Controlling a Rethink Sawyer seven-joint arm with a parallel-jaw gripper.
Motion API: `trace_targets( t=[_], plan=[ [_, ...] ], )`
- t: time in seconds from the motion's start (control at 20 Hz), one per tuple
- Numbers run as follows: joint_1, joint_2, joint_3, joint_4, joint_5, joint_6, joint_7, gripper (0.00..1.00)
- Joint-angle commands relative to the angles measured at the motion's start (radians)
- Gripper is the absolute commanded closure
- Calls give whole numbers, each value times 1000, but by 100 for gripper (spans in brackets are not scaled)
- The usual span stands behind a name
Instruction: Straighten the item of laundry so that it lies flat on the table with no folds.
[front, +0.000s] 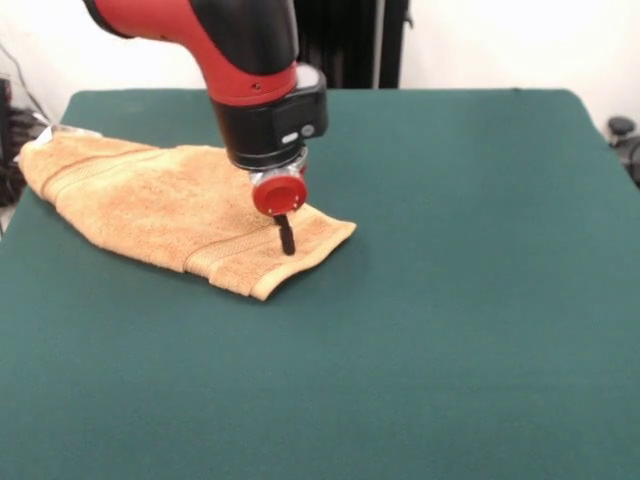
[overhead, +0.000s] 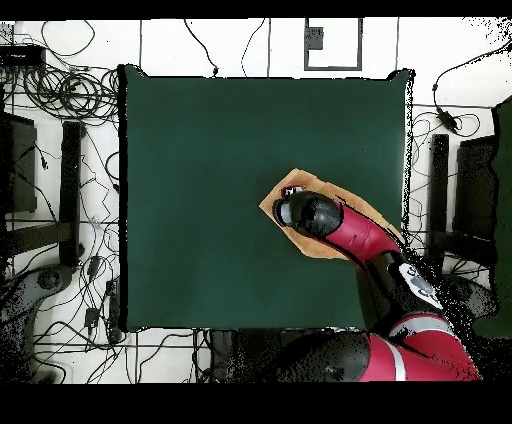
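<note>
Folded towel (front: 160, 205) lies lengthwise, seemingly pointing its narrow corner toward table (front: 450, 300) centre.

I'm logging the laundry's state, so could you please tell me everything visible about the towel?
The towel is orange-tan terry cloth with a woven border band near each end. It lies folded into a long, tapering shape on the table, near one edge, its thick folded edge facing the camera in the front view. The gripper points down at the corner nearer the table's middle, seemingly touching it. Overhead, the arm covers most of it.
</note>
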Motion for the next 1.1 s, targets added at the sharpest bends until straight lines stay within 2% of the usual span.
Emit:
trace_targets(
  t=[0.05,0.15,0.2,0.55,1.1],
  plan=[
    [56,89,111,55,-22,-54,22,0],
    [69,87,101,51,-26,-55,24,0],
    [75,86,96,49,-28,-56,26,100],
    [81,94,102,59,38,-17,87,100],
    [93,78,85,64,34,-13,93,100]
  ],
)
